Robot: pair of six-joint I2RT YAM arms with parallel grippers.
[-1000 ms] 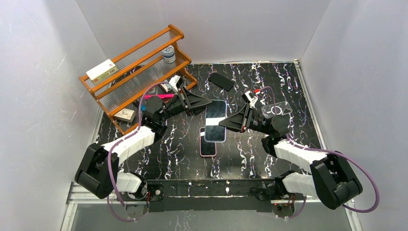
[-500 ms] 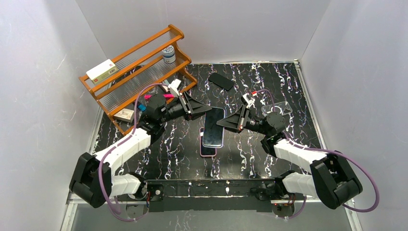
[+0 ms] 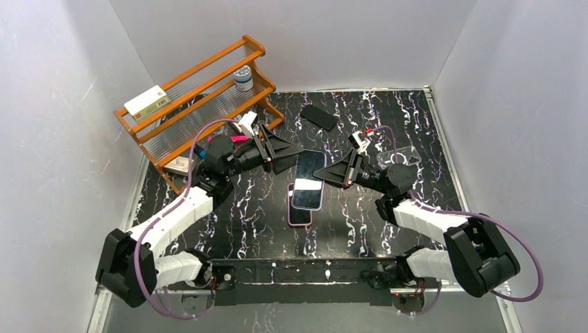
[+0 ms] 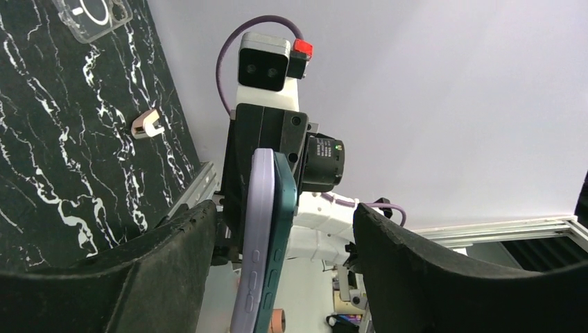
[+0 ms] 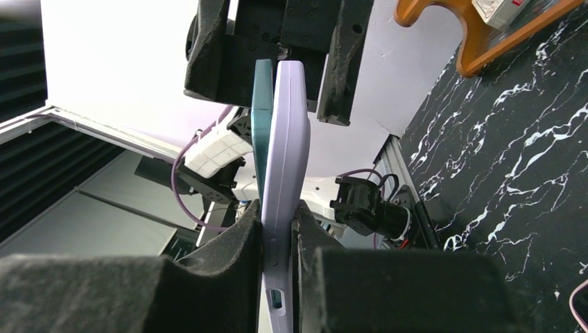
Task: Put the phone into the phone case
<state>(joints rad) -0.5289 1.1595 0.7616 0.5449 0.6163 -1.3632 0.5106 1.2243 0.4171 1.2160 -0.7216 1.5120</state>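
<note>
the right gripper [image 5: 279, 232] has its black foam pads clamped on the faces of the phone [image 5: 284, 139], seen edge-on as a smooth lilac slab with rounded corners and a teal layer against one face. the left gripper [image 4: 284, 208] stands wide open, its foam fingers either side of the phone's other end and clear of it. only the top view shows the glossy dark screen, held over the middle of the black, white-veined table [image 3: 256, 215], above a pink-rimmed dark rectangle [image 3: 299, 214]. a clear case [image 3: 405, 156] lies near the right edge.
</note>
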